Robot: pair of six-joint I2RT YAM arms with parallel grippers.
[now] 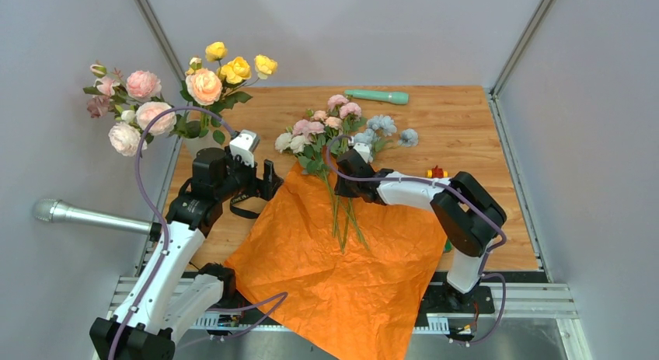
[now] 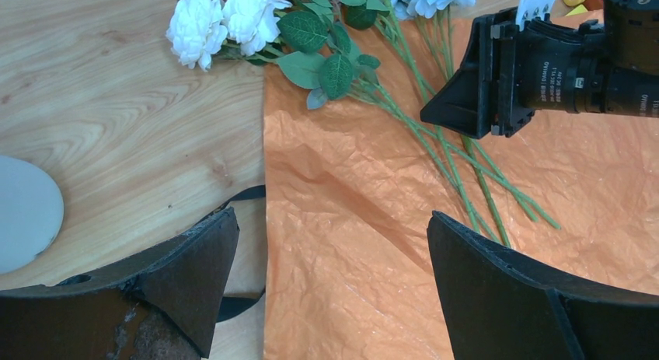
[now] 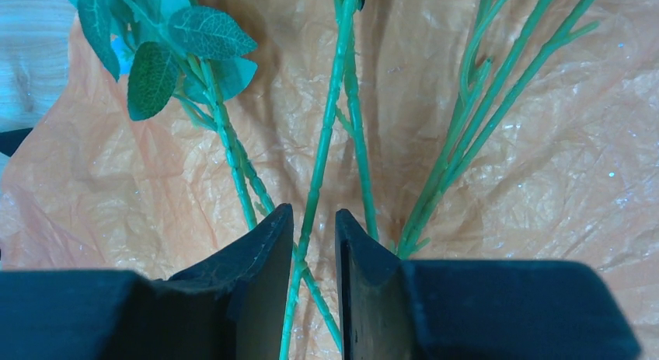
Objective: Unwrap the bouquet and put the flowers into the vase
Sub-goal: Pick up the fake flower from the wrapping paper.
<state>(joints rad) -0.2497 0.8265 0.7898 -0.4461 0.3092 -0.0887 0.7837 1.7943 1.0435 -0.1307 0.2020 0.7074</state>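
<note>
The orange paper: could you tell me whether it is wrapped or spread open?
Spread open: the paper lies flat, with loose flower stems on top.

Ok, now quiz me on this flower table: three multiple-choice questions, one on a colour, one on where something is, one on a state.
1. What colour is the spread-out paper?
A) blue
B) orange
C) white

2. Where does the teal stick lie?
A) at the far edge of the table
B) on the paper
C) on the floor, off the table

3. How do the left fingers stand?
A) shut on a stem
B) shut on the paper
C) wide apart, holding nothing

Answers:
1 B: the crinkled sheet is orange in every view.
2 A: it rests on bare wood beyond the flowers.
3 C: the left wrist view shows a wide gap with nothing gripped in it.
</note>
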